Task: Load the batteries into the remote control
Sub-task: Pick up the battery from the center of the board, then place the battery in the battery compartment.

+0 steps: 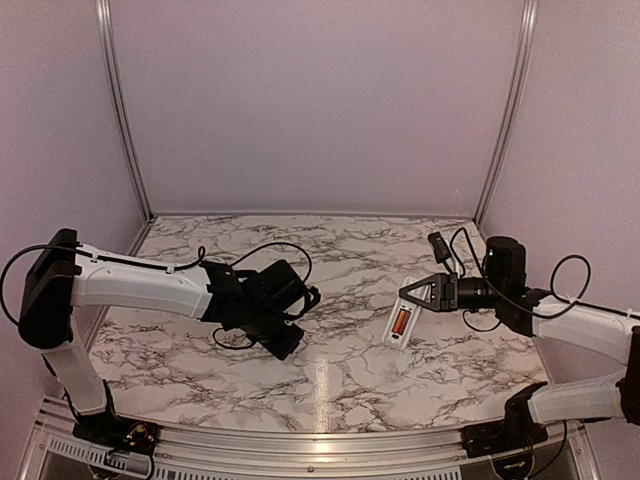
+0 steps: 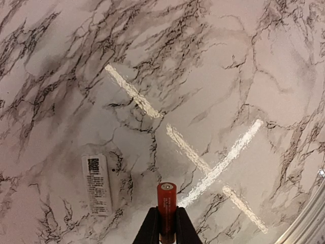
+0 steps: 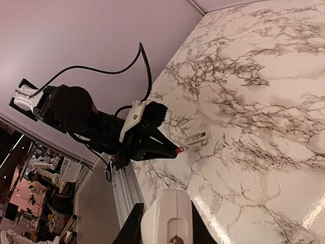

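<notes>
My left gripper (image 2: 166, 223) is shut on an orange battery (image 2: 166, 201), which sticks out past the fingertips above the table. In the top view this gripper (image 1: 288, 343) hangs left of centre. My right gripper (image 1: 412, 297) is shut on one end of the white remote control (image 1: 402, 312) and holds it above the table, back side up. A second orange battery (image 1: 399, 323) sits in its bay. In the right wrist view the remote (image 3: 167, 208) fills the bottom between the fingers, and the left gripper (image 3: 171, 149) and its battery tip (image 3: 179, 150) show beyond it.
A small white flat cover piece (image 2: 96, 184) with a printed label lies on the marble table (image 1: 330, 380), just left of the left gripper. It also shows in the right wrist view (image 3: 196, 138). Pale walls close in the back and sides, and a metal rail (image 1: 300, 440) runs along the near edge.
</notes>
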Controlling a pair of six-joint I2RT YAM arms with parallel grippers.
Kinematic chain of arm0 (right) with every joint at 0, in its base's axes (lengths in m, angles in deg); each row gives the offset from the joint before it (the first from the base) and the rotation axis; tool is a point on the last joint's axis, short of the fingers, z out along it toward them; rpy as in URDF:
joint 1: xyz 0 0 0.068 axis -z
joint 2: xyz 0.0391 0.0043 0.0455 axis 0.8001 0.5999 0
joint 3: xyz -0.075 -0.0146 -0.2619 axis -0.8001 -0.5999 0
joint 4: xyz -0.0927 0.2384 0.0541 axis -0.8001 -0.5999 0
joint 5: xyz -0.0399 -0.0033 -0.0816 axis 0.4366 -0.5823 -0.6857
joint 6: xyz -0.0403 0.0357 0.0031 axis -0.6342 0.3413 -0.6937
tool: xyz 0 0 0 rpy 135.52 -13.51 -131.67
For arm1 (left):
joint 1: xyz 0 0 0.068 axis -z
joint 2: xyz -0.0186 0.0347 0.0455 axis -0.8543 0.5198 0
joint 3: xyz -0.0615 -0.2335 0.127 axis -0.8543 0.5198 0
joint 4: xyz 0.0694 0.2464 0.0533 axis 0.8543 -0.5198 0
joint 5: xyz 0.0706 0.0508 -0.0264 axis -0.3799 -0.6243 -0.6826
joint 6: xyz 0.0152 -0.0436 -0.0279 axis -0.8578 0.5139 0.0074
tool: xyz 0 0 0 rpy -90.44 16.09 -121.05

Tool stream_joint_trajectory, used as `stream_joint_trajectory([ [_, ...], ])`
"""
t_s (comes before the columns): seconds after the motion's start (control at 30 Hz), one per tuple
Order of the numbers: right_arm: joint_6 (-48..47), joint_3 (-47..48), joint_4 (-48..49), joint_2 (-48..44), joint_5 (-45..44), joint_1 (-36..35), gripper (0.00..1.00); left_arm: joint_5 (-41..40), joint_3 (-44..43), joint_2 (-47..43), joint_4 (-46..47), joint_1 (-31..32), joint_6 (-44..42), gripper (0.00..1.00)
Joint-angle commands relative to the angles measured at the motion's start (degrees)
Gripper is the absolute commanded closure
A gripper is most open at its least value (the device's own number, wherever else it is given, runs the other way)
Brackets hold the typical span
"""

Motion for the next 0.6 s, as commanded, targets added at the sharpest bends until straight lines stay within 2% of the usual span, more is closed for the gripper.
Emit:
stream_joint_trajectory([
  [0.0, 4.22, 3.15, 6.18, 3.15, -5.75, -4.77, 1.0, -1.48, 7.19, -15.74, 16.18, -0.74, 1.81, 1.0],
  [0.1, 8.31, 3.73, 10.97, 5.77, -8.37, -8.07, 1.0, -1.49, 12.24, -23.4, 25.28, -0.47, 3.36, 1.0],
  [0.2, 11.08, 4.8, 13.58, 8.27, -11.1, -11.24, 1.0, -1.1, 14.34, -26.7, 31.02, 1.04, 2.63, 1.0],
  [0.37, 15.23, 6.28, 17.03, 12.24, -13.97, -16.17, 1.0, -2.94, 12.03, -23.88, 33.2, 4.75, 3.23, 1.0],
  [0.57, 16.74, 8.06, 17.53, 15.16, -16.5, -18.73, 1.0, -4.14, 10.58, -20.44, 37.0, 7.68, 4.03, 1.0],
])
